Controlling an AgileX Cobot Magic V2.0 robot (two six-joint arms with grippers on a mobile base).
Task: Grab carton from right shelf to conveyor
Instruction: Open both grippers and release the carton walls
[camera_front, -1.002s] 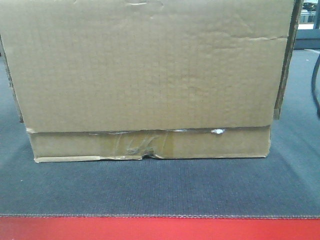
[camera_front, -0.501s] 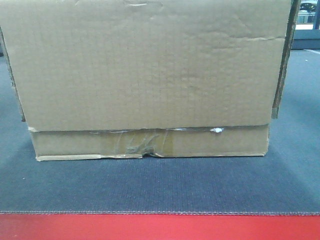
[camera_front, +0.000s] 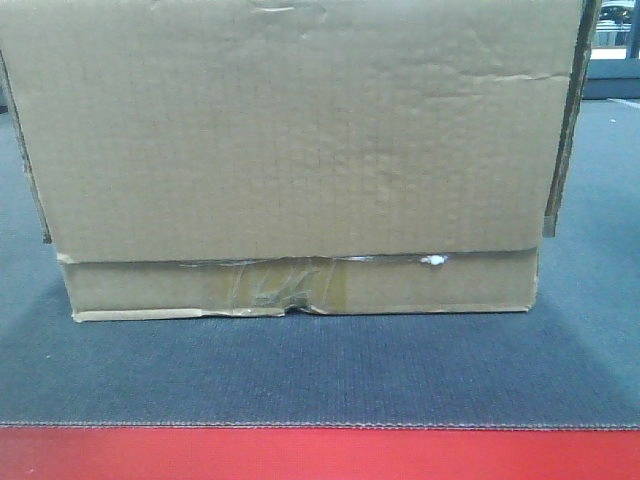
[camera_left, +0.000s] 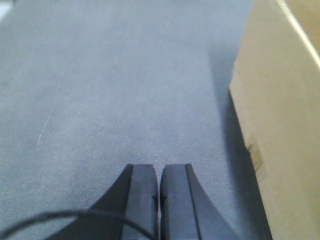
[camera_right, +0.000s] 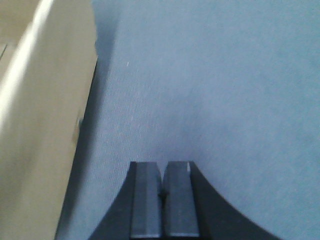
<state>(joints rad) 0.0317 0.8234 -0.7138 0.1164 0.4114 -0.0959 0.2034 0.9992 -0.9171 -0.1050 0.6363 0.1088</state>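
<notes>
Large brown corrugated cardboard carton (camera_front: 290, 150) sits on dark grey textured conveyor belt (camera_front: 320, 375); left gripper (camera_left: 159, 175) and right gripper (camera_right: 162, 172) closed, empty, carton at 3 and 9 o'clock respectively

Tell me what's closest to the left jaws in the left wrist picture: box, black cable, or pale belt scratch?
1. Black cable, lower left, right beside the left gripper.
2. Carton, on the right.
3. Pale scratch, on the left; clearly farther than the carton.
</notes>
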